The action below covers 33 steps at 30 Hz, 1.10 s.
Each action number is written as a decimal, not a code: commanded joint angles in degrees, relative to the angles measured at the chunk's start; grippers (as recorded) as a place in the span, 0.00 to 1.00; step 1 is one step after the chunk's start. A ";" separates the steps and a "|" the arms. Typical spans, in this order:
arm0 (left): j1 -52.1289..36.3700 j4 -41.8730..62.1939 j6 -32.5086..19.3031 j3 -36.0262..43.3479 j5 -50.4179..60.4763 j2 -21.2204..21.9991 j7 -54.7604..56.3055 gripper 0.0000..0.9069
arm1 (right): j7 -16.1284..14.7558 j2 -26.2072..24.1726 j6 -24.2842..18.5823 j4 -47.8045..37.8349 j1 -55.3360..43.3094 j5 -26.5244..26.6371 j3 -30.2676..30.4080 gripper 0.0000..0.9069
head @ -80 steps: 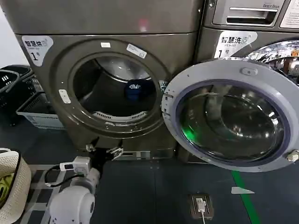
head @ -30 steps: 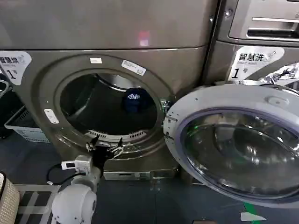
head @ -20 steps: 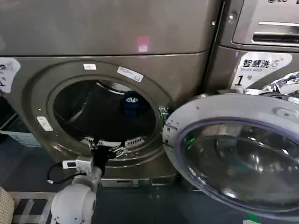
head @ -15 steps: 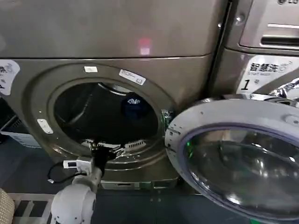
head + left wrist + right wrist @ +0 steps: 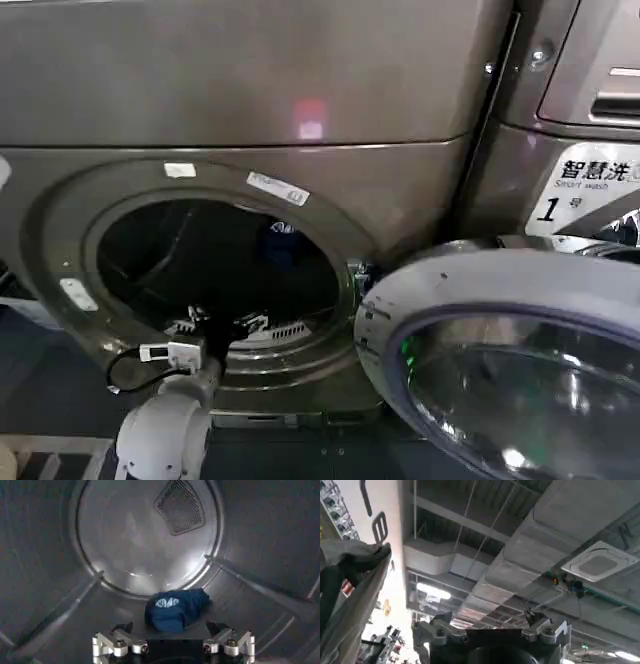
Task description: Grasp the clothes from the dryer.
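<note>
Standing wide open, the big bronze-grey front-loading dryer [image 5: 250, 150] has its silver-rimmed glass door [image 5: 520, 370] swung aside, clearing the porthole for the left hand [image 5: 215, 325], open at the lip. The left wrist view reveals a dark blue bundle of clothes [image 5: 175, 609] low at the drum's back. The right hand [image 5: 490, 630], open, points at the ceiling.

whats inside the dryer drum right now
One dark blue garment with a pale print lies on the drum floor near the back wall, ahead of the open left gripper. Whatever lies under it is hidden.
</note>
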<state>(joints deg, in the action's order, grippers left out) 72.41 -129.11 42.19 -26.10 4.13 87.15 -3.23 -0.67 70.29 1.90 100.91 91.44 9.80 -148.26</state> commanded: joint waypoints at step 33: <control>-0.46 1.68 2.81 0.33 -0.34 -0.14 -0.68 1.00 | 0.30 0.97 -1.24 -0.19 -0.68 -0.51 0.68 1.00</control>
<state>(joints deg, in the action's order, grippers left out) 71.96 -127.56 42.19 -25.77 3.75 87.01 -3.86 -0.34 71.31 0.84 100.66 90.75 9.28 -147.62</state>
